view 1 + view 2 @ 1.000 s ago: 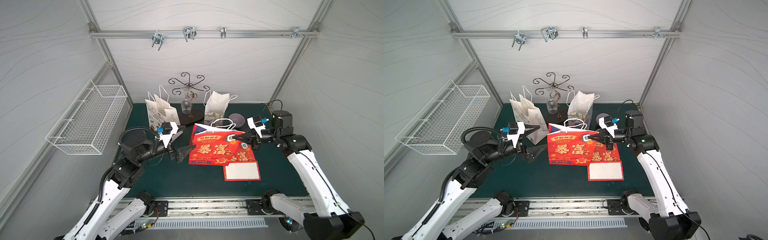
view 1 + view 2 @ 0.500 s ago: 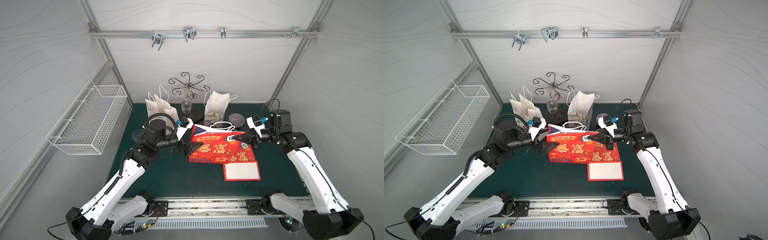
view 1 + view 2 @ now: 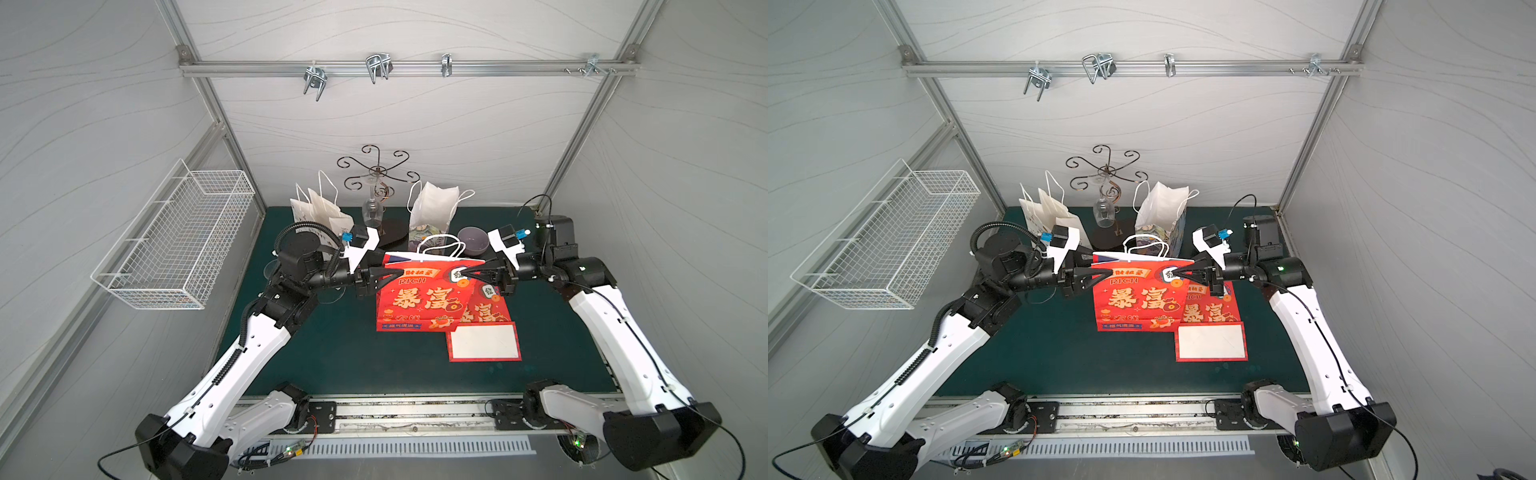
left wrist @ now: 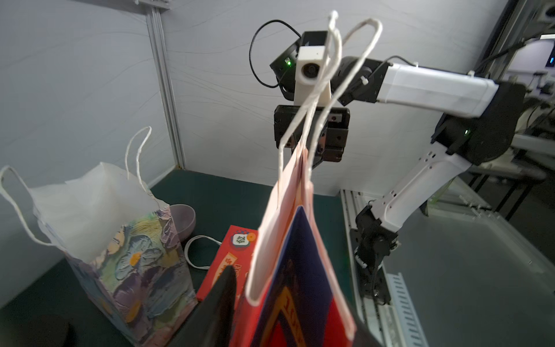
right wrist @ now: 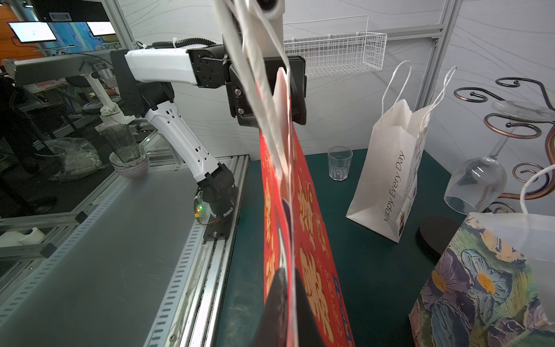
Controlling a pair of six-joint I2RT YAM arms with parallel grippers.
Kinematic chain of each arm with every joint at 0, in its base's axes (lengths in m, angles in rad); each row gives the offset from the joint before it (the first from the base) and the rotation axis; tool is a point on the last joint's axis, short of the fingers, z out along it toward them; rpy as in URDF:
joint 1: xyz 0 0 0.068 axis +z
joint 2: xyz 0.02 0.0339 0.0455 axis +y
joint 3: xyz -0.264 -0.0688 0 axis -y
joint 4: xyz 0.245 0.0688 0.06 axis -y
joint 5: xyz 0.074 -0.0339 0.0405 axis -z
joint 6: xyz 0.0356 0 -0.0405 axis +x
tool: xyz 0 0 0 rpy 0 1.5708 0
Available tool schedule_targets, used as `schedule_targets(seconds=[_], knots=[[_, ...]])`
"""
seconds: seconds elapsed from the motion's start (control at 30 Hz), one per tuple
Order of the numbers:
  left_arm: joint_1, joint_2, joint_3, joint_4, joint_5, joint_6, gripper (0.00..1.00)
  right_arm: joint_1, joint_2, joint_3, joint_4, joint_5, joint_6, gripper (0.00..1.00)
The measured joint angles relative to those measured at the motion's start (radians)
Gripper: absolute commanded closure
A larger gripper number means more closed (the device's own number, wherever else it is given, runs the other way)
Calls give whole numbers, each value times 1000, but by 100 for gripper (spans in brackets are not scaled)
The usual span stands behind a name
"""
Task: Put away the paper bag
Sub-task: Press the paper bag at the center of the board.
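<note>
A red paper bag [image 3: 419, 299] [image 3: 1138, 299] with gold characters and white cord handles hangs upright above the green table. My right gripper [image 3: 467, 273] [image 3: 1177, 272] is shut on its upper right edge; in the right wrist view the paper [image 5: 300, 210] is pinched flat at my right gripper [image 5: 289, 276]. My left gripper [image 3: 395, 273] [image 3: 1106, 272] is at the upper left edge. In the left wrist view the bag's side fold [image 4: 294, 270] fills the gap of the left gripper [image 4: 294, 324], and a dark finger [image 4: 222, 300] lies against its face.
A second red bag [image 3: 486, 311] lies flat under the held one. White paper bags [image 3: 320, 212], a flowered bag [image 3: 432, 216], a purple bowl [image 3: 473, 241] and a scroll stand [image 3: 378, 178] line the back. A wire basket [image 3: 174, 241] is on the left wall; hooks [image 3: 378, 68] hang overhead.
My left arm has swung in from the left to the bag's upper left edge and its jaws have narrowed around it. The right gripper has kept its hold in place.
</note>
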Motion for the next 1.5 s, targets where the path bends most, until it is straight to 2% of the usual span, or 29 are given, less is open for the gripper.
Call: schedule_targets(seconds=[0.13, 0.17, 0.23, 0.27, 0.33, 0.4, 0.47, 0.6, 0.7, 0.73, 0.83, 0.93, 1.0, 1.07, 1.27, 1.43, 1.47, 1.5], knots=[[1, 39, 8, 47, 53, -51, 100, -1, 8, 0, 4, 0, 12, 100], [1, 46, 9, 60, 64, -61, 100, -3, 8, 0, 4, 0, 16, 100], [3, 55, 10, 82, 78, -83, 100, -9, 5, -2, 17, 0, 36, 77], [4, 58, 10, 94, 83, -100, 100, -15, 1, -9, 36, 0, 61, 70], [5, 63, 10, 122, 88, -137, 100, -23, -16, -37, 84, -1, 106, 67], [6, 64, 8, 157, 87, -179, 100, -29, -42, -80, 153, -3, 171, 68], [6, 64, -1, 215, 85, -229, 100, -29, -63, -124, 232, -11, 241, 74], [6, 67, -24, 273, 76, -298, 100, -29, -66, -159, 358, -24, 352, 98], [9, 67, -34, 293, 62, -320, 99, -29, -61, -164, 427, -34, 420, 100], [11, 66, -35, 299, 56, -323, 87, -29, -57, -163, 447, -38, 439, 100], [16, 66, -38, 306, 37, -341, 65, -29, -43, -160, 481, -52, 473, 100], [23, 62, -58, 306, 20, -370, 54, -29, -31, -153, 498, -60, 492, 100], [25, 60, -72, 304, 19, -384, 50, -29, -26, -145, 506, -64, 502, 100], [26, 58, -90, 304, 20, -395, 54, -29, -19, -136, 512, -70, 512, 100], [26, 51, -125, 309, 27, -407, 100, -29, 11, -108, 520, -79, 536, 100], [27, 42, -129, 309, 32, -408, 100, -29, 28, -100, 521, -84, 551, 100], [27, 40, -130, 308, 32, -407, 94, -29, 29, -99, 521, -86, 554, 100], [27, 37, -132, 306, 31, -402, 79, -29, 31, -97, 521, -87, 557, 100]])
